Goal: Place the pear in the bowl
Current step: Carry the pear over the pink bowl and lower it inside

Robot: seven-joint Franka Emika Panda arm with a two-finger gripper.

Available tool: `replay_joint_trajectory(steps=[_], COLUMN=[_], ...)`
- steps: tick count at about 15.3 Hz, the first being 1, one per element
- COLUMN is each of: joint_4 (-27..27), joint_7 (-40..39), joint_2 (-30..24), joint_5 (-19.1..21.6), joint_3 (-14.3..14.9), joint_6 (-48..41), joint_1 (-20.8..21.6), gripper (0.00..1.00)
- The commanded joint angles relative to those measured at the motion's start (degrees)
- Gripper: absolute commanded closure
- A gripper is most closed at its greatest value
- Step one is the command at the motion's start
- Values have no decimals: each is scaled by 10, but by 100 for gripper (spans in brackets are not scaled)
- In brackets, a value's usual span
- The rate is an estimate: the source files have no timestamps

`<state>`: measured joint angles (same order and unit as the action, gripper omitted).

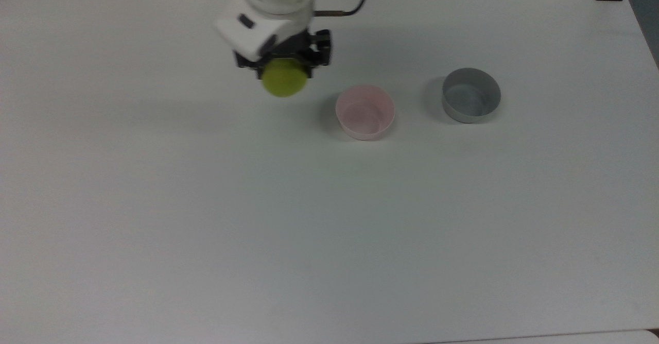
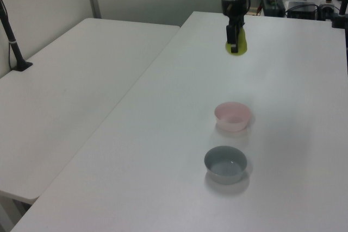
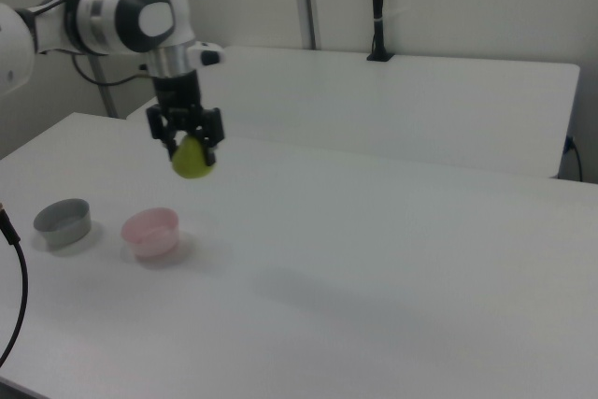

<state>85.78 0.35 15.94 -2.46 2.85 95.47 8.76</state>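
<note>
The tool pinches the yellow-green pear, carried clear above the white table; in the top view, the pear hangs left of the pink bowl. A grey bowl stands on the top view's right of the pink one, apart from it.

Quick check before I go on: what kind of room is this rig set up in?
Probably a lab or office workroom. Plain white tables stand side by side, a black pole is clamped to the farther one, and the pincer holds a pear above the table near a pink bowl and a grey bowl.
</note>
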Motion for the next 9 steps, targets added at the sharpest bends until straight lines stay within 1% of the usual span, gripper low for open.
replay_joint_trajectory(steps=[1, 5, 7, 9], joint_4=[-3, -3, -2, -2], joint_7=[23, 58, 62, 62], joint_2=[-1, 15, 32, 48], joint_5=[32, 32, 31, 28], joint_3=[7, 8, 8, 8], joint_6=[-11, -9, -9, -7], joint_1=[62, 117, 129, 129], gripper=[68, 68, 68, 67])
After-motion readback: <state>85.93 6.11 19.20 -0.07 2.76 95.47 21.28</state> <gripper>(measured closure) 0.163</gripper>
